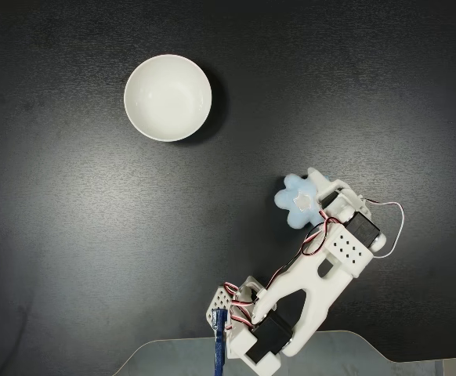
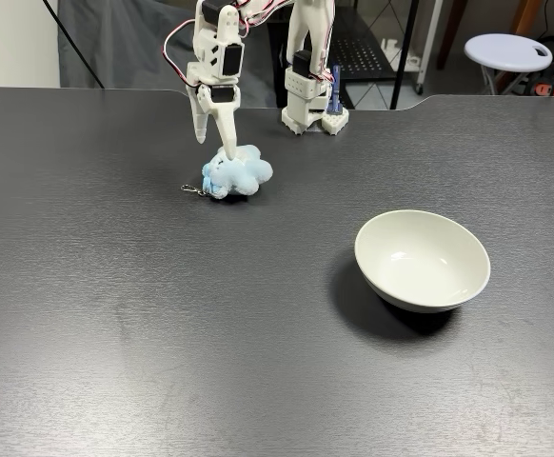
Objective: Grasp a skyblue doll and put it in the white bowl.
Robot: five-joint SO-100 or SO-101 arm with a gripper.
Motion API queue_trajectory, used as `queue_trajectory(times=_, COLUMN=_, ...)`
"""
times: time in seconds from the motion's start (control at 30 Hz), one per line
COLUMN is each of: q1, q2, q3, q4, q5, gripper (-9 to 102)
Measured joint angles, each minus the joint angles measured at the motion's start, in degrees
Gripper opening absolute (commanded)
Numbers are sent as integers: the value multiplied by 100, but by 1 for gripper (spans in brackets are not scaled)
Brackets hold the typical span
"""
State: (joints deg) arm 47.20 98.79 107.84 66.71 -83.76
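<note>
One tool (image 2: 222,148), jaws spread above and to one side of the skyblue doll (image 2: 237,172), which lies on the worktop (image 2: 163,333) toward the arm-base edge, with the white bowl (image 2: 423,260) well apart, empty, toward the opposite edge.

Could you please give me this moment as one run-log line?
phase: approaching | gripper: open, near skyblue doll | doll: on table | white bowl: empty
</note>
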Motion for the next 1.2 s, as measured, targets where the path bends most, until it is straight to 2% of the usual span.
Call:
queue_trajectory(times=0.47, q1=-316, q2=-211, q3=0, q4=9, q5=0, gripper=49)
queue_trajectory(times=0.73, q1=-360, q2=-211, q3=0, q4=571, q5=0, gripper=49)
queue_trajectory(times=1.2, q1=-352, q2=-519, q3=0, q4=650, q5=0, gripper=49)
